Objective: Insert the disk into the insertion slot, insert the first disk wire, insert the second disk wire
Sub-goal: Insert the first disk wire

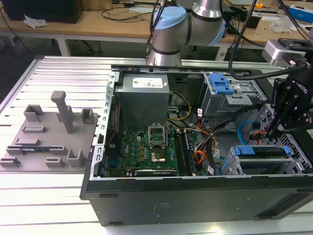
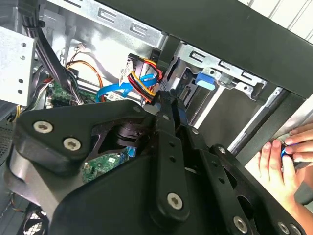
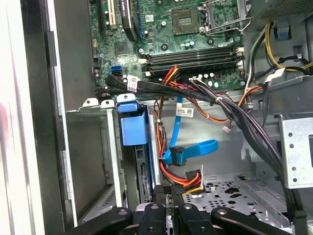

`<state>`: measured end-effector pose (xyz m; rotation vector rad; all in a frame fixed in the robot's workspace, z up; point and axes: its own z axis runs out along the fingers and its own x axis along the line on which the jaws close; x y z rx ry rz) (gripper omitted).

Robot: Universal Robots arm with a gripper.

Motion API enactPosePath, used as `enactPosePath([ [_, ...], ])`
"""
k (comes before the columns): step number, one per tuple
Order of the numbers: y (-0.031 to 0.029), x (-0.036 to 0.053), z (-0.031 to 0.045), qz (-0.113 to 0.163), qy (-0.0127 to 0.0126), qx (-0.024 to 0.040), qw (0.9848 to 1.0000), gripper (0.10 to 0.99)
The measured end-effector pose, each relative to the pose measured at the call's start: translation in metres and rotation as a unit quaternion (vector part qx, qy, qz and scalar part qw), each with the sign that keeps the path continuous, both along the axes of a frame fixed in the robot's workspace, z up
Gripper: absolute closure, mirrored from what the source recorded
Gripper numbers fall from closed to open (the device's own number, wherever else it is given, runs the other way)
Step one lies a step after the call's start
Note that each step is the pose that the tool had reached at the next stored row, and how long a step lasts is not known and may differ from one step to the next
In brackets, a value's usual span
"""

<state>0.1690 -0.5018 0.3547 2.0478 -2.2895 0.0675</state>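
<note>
The disk (image 1: 259, 151), framed in blue, sits inside the insertion slot (image 1: 234, 169), a silver cage at the case's front on the exterior view's right. Its blue tab (image 3: 133, 123) sticks out of the cage (image 3: 93, 147) in the first wrist view and shows as a blue tab (image 2: 205, 81) in the second. My gripper (image 1: 270, 131) hangs just behind the disk. The gripper (image 3: 167, 194) is shut on a black connector with red, yellow and orange wires (image 3: 185, 179), close to the disk's rear edge. That wire bundle (image 2: 144, 68) runs up from the gripper (image 2: 169, 101). A blue flat wire (image 3: 190, 149) loops beside it.
The motherboard (image 1: 151, 147) and grey power supply (image 1: 144, 93) fill the case's left half. A second grey bay with a blue latch (image 1: 222, 88) stands at the back. Thick black cable bundles (image 3: 230, 105) cross above the disk. A person's hands hold a small object beyond the case's outer edge.
</note>
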Motion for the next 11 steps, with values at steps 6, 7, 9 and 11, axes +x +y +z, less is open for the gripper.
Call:
enactPosePath([
  [6, -0.0023, 0.0, 0.0, 0.009, -0.0003, 0.0001, 1.0, 0.922],
  [7, -0.0028, 0.0, 0.0, 0.01, -0.0004, 0.0, 0.9999, 0.922],
  [9, -0.0043, 0.0, -0.0001, 0.012, -0.0005, 0.0001, 0.9999, 0.922],
  [11, -0.0043, 0.0, 0.0, 0.012, -0.0005, 0.0001, 0.9999, 0.922],
])
